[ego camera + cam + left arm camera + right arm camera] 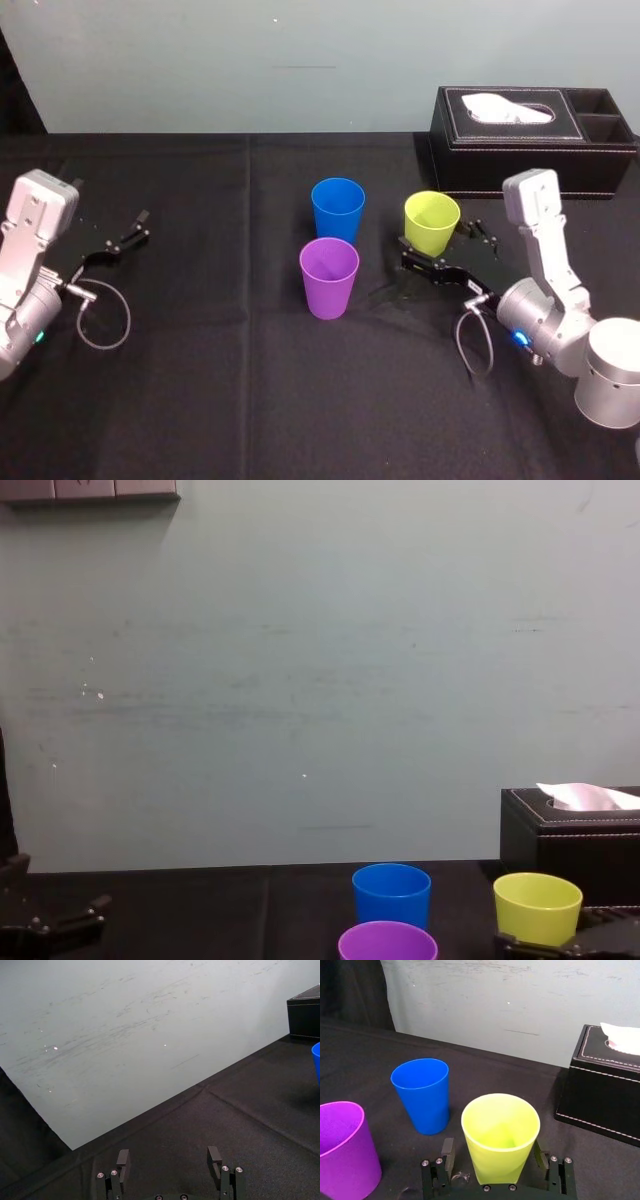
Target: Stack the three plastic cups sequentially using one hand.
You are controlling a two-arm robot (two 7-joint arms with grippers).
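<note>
Three plastic cups stand upright on the black cloth. The blue cup (338,212) (422,1095) is farthest back, and the purple cup (329,280) (342,1145) stands just in front of it. To their right is the yellow-green cup (431,222) (500,1135). My right gripper (443,246) (493,1152) is open and low at the yellow-green cup's base, one finger on each side, with a gap showing at one finger. My left gripper (120,240) (168,1156) rests open at the far left, holding nothing.
A black leather tissue box (530,140) (605,1090) stands behind and to the right of the yellow-green cup, close to the right arm. A pale wall closes off the table's far edge. Bare black cloth (200,380) stretches across the front and left.
</note>
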